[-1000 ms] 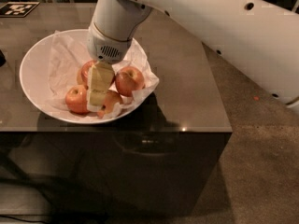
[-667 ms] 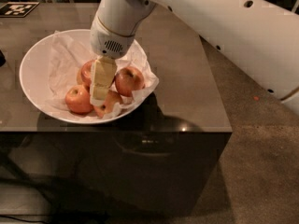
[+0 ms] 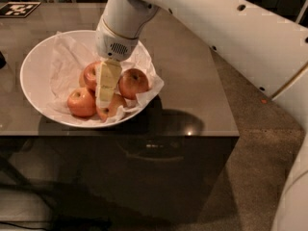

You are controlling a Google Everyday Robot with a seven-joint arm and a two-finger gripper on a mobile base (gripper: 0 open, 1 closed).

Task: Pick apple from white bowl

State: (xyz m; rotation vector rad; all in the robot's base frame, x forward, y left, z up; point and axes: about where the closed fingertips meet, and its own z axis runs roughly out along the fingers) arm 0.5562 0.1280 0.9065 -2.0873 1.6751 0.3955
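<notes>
The white bowl (image 3: 33, 71) sits on the left of the dark table, lined with crumpled white tissue. Several apples lie in its right half. The deepest red apple (image 3: 133, 82) lies at the right, next to the gripper. My gripper (image 3: 103, 101) hangs at a slant from the white arm into the bowl. Its pale tip sits among the apples. It is between a red apple (image 3: 89, 74) on the left and the deep red one on the right, and over a paler apple (image 3: 113, 109) at the front. Another paler apple (image 3: 81, 102) lies at the front left.
The table's front edge (image 3: 144, 135) runs just below the bowl, with a drop to the carpeted floor (image 3: 260, 143) at the right. A black-and-white marker tag (image 3: 17, 8) lies at the back left. A dark object (image 3: 1, 59) pokes in at the left edge.
The arm and gripper have shifted slightly to the right over the bowl. The apples and bowl have not moved.
</notes>
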